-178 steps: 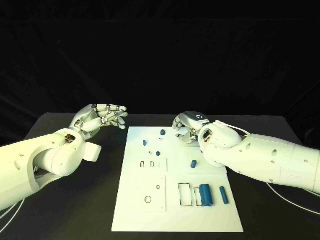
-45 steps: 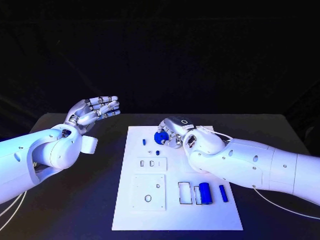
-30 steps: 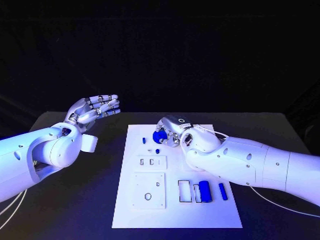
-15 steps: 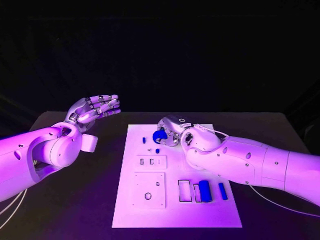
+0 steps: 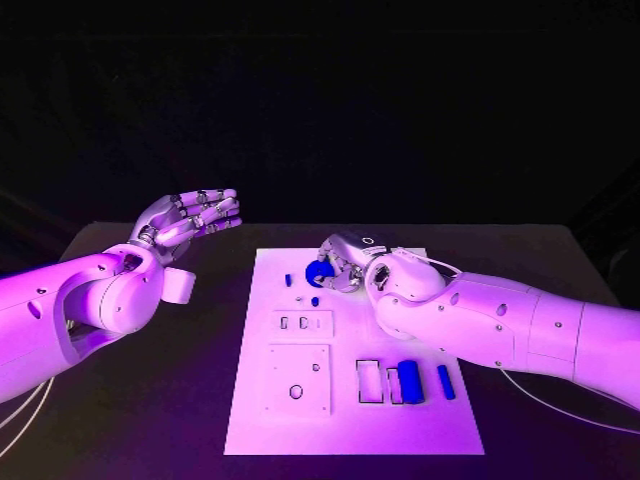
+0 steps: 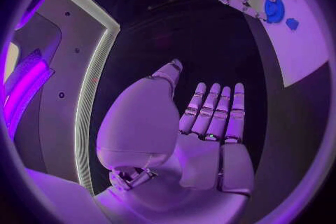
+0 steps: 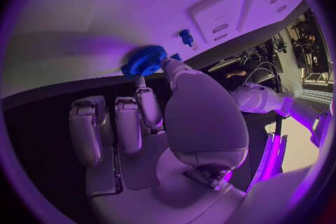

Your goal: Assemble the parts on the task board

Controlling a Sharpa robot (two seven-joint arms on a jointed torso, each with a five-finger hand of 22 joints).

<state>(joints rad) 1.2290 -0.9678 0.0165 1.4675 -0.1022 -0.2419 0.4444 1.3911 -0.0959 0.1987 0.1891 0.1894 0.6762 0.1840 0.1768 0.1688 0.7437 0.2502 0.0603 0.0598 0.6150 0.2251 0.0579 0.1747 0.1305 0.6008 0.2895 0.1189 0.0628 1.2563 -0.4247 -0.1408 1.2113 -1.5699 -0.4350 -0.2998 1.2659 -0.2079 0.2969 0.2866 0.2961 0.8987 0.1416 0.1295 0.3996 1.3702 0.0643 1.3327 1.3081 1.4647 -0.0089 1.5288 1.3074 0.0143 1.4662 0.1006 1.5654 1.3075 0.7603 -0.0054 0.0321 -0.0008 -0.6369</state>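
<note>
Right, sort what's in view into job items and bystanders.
Job:
white rectangular task board
round blue toothed gear, pinched by the right robot hand
blue cylindrical parts near the board's front
small blue peg

Bystanders:
black table
left robot hand, raised, holding nothing

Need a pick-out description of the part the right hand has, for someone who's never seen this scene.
Start at the white task board in the middle of the black table and go to its far end, where the right hand reaches in. Pinched in its fingertips is a round blue gear. Unlike the small plain blue pieces nearby, it is disc-shaped with a toothed rim.
</note>
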